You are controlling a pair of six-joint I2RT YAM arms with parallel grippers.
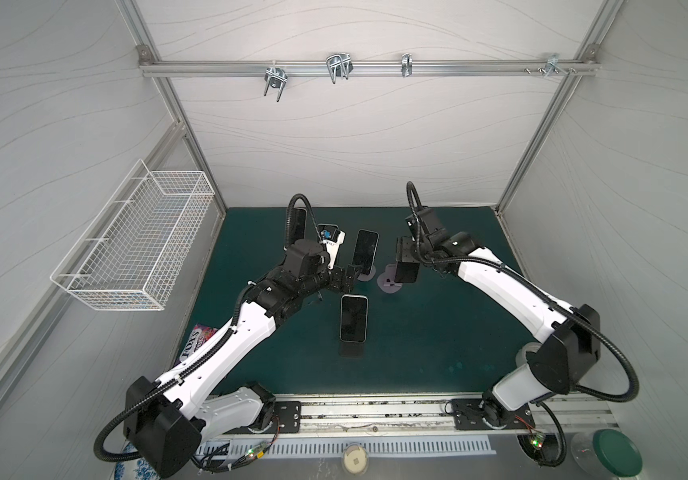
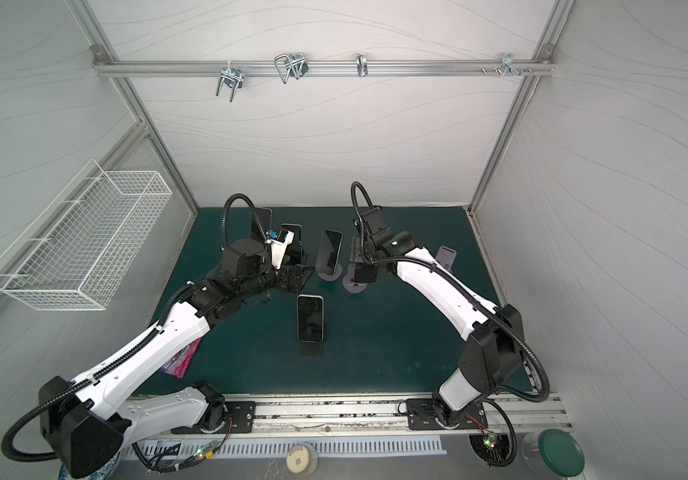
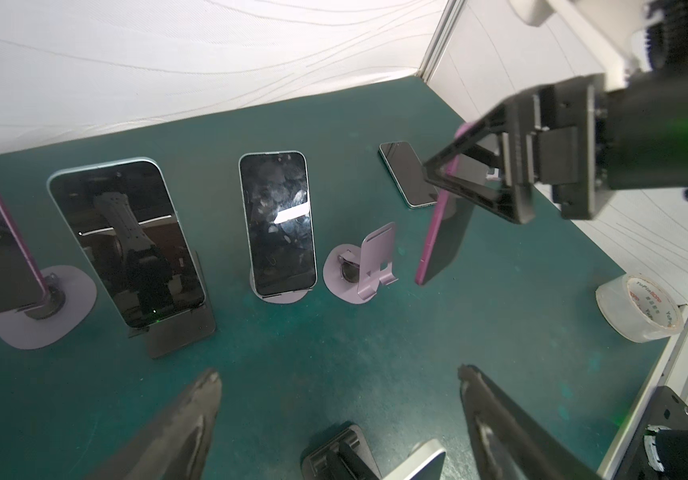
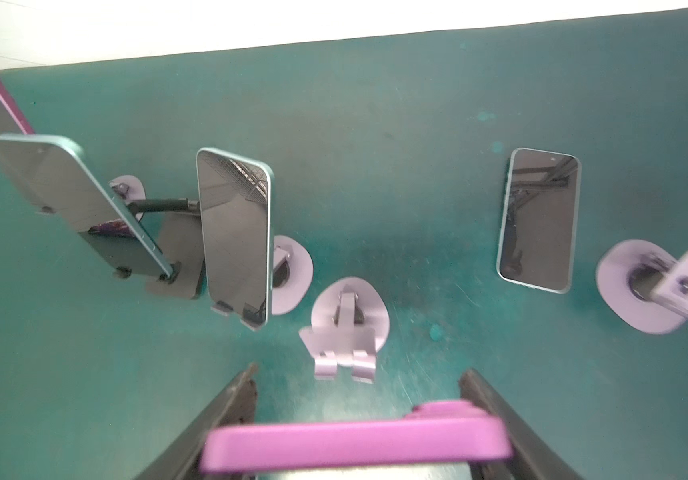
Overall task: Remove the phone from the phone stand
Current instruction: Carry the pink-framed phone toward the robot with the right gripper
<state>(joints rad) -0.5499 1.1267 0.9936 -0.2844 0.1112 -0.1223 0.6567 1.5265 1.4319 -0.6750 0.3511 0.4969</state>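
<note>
My right gripper (image 4: 359, 372) is shut on a purple phone (image 4: 355, 444), gripping its two long edges. It holds the phone upright in the air (image 3: 442, 232), just clear of an empty lilac phone stand (image 3: 369, 270) on the green mat. In a top view that stand (image 1: 390, 284) shows just below the right gripper (image 1: 405, 262). My left gripper (image 3: 337, 372) is open and empty near the mat's middle (image 1: 350, 278). Under it are a black stand (image 3: 340, 457) and the corner of a pale-edged phone (image 3: 421, 459).
Other phones lean on stands: one mid-mat (image 1: 353, 318), one behind (image 1: 365, 249), more at the back left (image 2: 292, 241). A phone lies flat (image 4: 537, 220) beside another lilac stand (image 4: 641, 286). Tape roll (image 3: 641, 311), wire basket (image 1: 138, 245) and candy packet (image 1: 197, 336) sit at the edges.
</note>
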